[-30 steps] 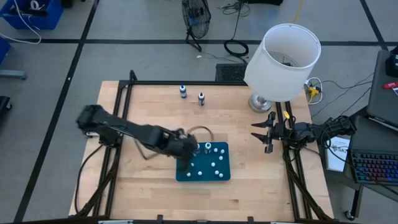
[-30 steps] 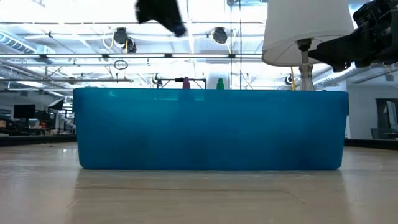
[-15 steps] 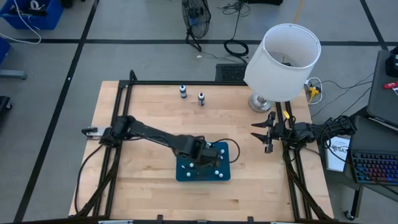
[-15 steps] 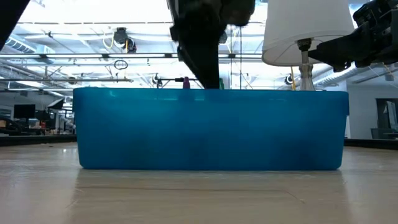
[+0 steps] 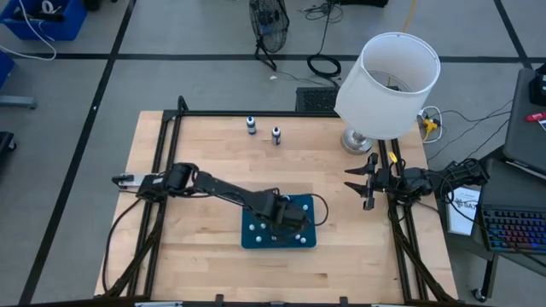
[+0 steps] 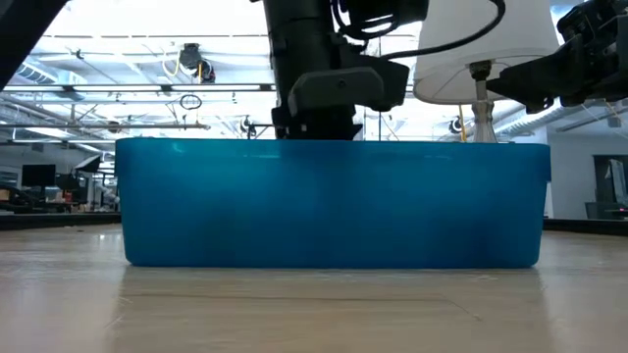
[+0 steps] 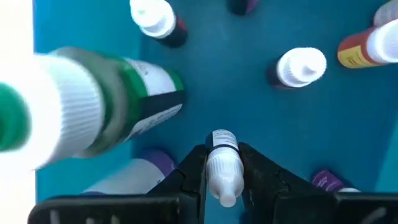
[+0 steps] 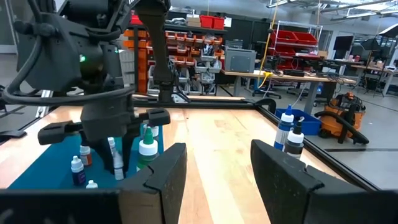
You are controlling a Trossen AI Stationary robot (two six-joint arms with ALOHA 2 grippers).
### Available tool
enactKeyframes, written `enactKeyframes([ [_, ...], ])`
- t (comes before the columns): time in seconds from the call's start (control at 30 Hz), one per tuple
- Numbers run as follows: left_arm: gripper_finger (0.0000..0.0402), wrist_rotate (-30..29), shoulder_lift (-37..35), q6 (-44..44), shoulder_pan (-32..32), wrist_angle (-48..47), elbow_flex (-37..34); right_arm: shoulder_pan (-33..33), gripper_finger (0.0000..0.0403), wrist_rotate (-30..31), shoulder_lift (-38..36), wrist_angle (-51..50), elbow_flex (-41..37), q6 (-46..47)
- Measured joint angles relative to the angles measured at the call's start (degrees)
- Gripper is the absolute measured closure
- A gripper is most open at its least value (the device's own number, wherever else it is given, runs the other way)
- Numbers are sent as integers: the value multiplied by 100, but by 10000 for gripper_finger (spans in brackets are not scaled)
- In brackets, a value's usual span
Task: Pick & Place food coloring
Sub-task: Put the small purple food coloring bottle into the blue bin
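Observation:
My left gripper (image 5: 290,213) reaches down into the blue bin (image 5: 256,240) and is shut on one small food coloring bottle (image 7: 222,163). Around it, several more white-capped bottles stand upright in the bin, among them a green-labelled one (image 7: 149,93) and a red one (image 7: 364,50). In the right wrist view the held bottle (image 8: 115,157) shows below the left gripper's fingers. Two further bottles (image 5: 250,125) (image 5: 275,134) stand on the wood near the table's far edge. My right gripper (image 5: 363,183) waits open at the table's right edge. My left gripper pinches the bottle's whitish cap (image 7: 224,177) between its two fingers (image 7: 193,174), one on either side. The fingers come from above, pointing steeply down. The bottle stays roughly upright, its body below the fingertips in the bin. I cannot tell whether its base touches the bin's floor.
A table lamp with a white shade (image 5: 388,81) stands at the far right corner, its base (image 5: 357,141) on the wood. Black rails (image 5: 162,153) run along the table's sides. Bare wood lies between the bin and the two far bottles.
My left gripper has come down from above the bin's left edge toward the table's right edge and in among the bottles in the bin, tipping more steeply downward. Its fingers now reach below the bin's top edge in the low view.

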Motion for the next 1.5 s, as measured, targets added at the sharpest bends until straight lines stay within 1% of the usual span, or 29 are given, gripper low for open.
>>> enactKeyframes([
  [0.53, 331, 144, 0, -145, -95, 63, -4, 2, 236, 0, 0, 0, 0, 2],
  [0.67, 331, 127, 0, -226, -154, 61, -4, 2, 236, 0, 0, 0, 0, 2],
  [0.77, 331, -13, -13, -226, -192, 35, -15, 0, 236, 0, 0, 0, 0, 0],
  [1.07, 331, -19, -26, -103, -195, -32, 10, 0, 236, 0, 0, 0, 0, 0],
  [1.2, 331, -145, -26, -43, -221, -261, 329, 2, 236, 0, 0, 1, 0, 0],
  [1.4, 331, -592, -33, 158, -363, -773, 1025, 0, 236, 0, 0, 1, 0, 2],
  [1.5, 331, -556, -39, 171, -449, -872, 1236, 0, 236, 0, 0, 0, 0, 2],
])
